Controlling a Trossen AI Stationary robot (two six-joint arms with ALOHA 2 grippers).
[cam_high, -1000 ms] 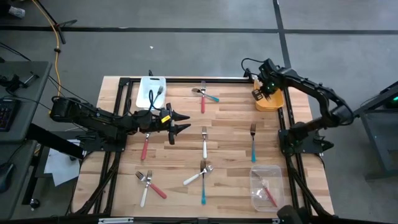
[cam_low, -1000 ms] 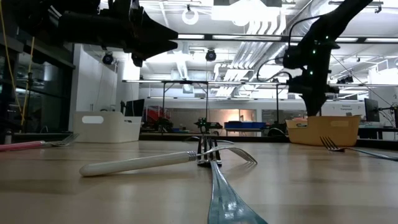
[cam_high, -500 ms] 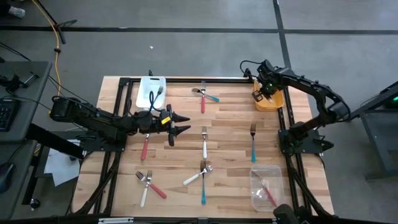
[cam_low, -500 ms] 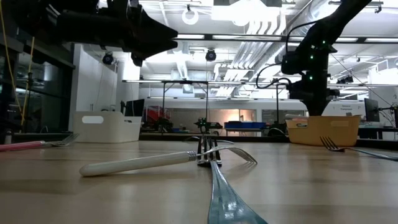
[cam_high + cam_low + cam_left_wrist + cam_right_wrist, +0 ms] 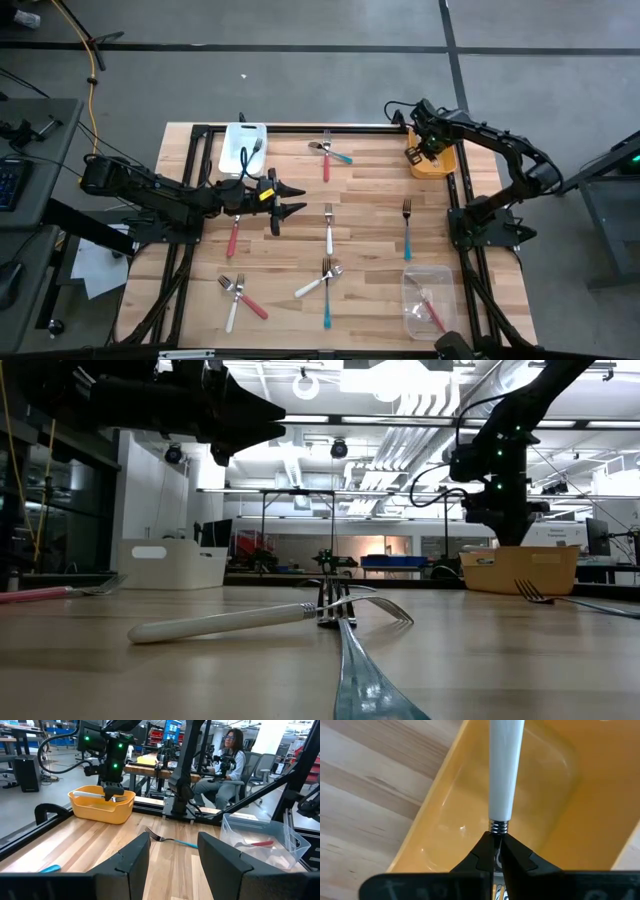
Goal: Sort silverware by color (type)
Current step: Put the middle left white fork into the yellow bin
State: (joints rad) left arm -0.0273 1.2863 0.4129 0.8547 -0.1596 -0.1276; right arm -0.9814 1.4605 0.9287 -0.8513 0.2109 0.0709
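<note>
We see the right gripper (image 5: 496, 851) closed on the neck of a white fork (image 5: 506, 765), handle pointing forward over the orange bin (image 5: 560, 810). The left gripper (image 5: 292, 197) hovers open mid-table.

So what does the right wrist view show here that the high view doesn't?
Only the right wrist view: the right gripper shut on a white-handled fork at its neck, over the orange bin.
Only the high view: the left gripper open mid-table, forks scattered, the clear bin.
Both: the orange bin.
</note>
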